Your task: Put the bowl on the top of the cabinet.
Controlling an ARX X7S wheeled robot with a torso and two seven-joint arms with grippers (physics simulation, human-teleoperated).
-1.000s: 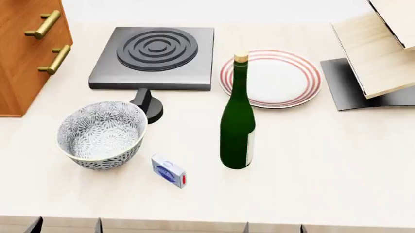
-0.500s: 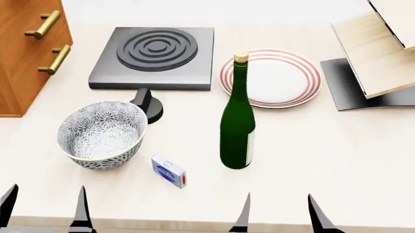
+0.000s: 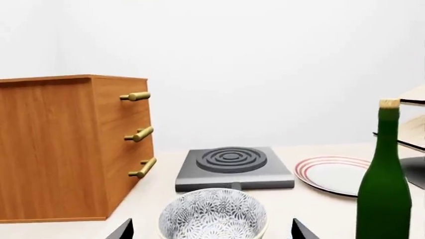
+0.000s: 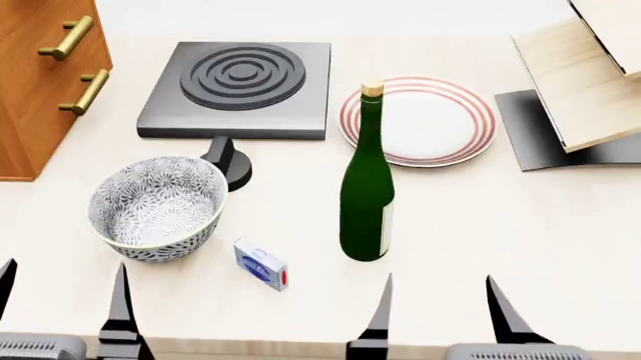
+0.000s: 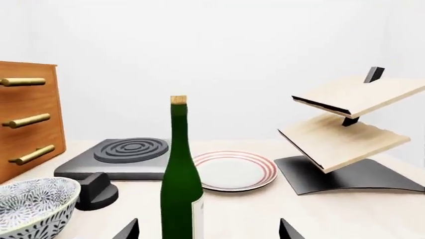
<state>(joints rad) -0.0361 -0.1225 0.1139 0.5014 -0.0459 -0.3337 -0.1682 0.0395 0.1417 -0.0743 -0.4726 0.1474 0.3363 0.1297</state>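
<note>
The bowl [image 4: 158, 207], deep and white with a dense grey-black floral pattern, stands upright on the pale counter at the front left; it also shows in the left wrist view [image 3: 214, 217] and the right wrist view [image 5: 35, 208]. The orange-brown cabinet [image 4: 40, 82] with brass bar handles stands at the far left, taller than the bowl [image 3: 66, 149]. My left gripper [image 4: 62, 304] is open and empty at the counter's near edge, just in front of the bowl. My right gripper [image 4: 440, 307] is open and empty, in front of the green bottle [image 4: 367, 187].
A black hotplate [image 4: 240, 88] with a knob [image 4: 228, 161] lies behind the bowl. A red-ringed plate [image 4: 421, 120] lies beside it. A small blue-white box [image 4: 260, 264] lies right of the bowl. A pale slanted rack [image 4: 591, 82] on a black base stands far right.
Both grippers have risen into the head view from the near edge and moved a little further over the counter. The bowl and the other objects have not moved.
</note>
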